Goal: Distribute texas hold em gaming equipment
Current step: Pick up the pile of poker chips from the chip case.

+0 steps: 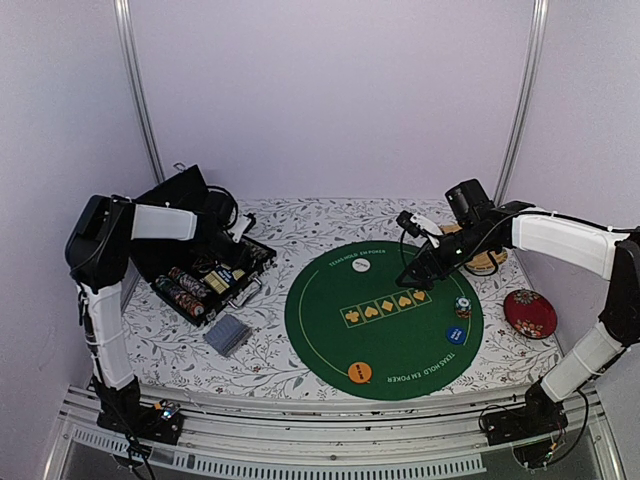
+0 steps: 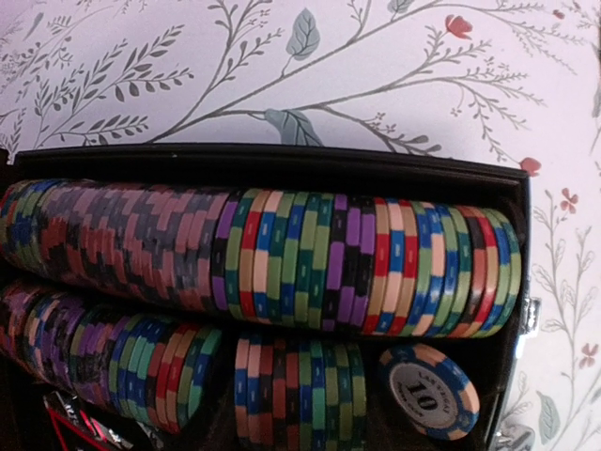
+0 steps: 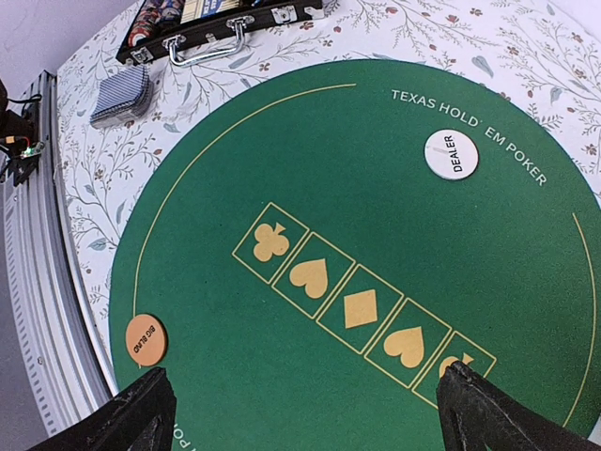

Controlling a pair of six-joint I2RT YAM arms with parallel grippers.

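Note:
Rows of striped poker chips (image 2: 282, 258) lie on edge in the black case (image 2: 282, 160), filling the left wrist view. A loose blue chip marked 10 (image 2: 429, 390) leans in its lower corner. My left gripper (image 1: 238, 240) hangs over the case (image 1: 215, 280); its fingers do not show. My right gripper (image 3: 315, 423) is open and empty above the green mat (image 3: 376, 235), near the card boxes. On the mat (image 1: 385, 345) lie a white dealer disc (image 3: 451, 154), an orange disc (image 3: 146, 340), a blue disc (image 1: 455, 335) and a small chip stack (image 1: 462, 307). A grey-blue card deck (image 1: 228, 335) rests left of it.
A red round cushion (image 1: 530, 313) lies at the table's right edge. A tan woven mat (image 1: 487, 262) sits behind the right arm. The case lid stands open at the back left. A metal rail runs along the near table edge (image 3: 38, 282).

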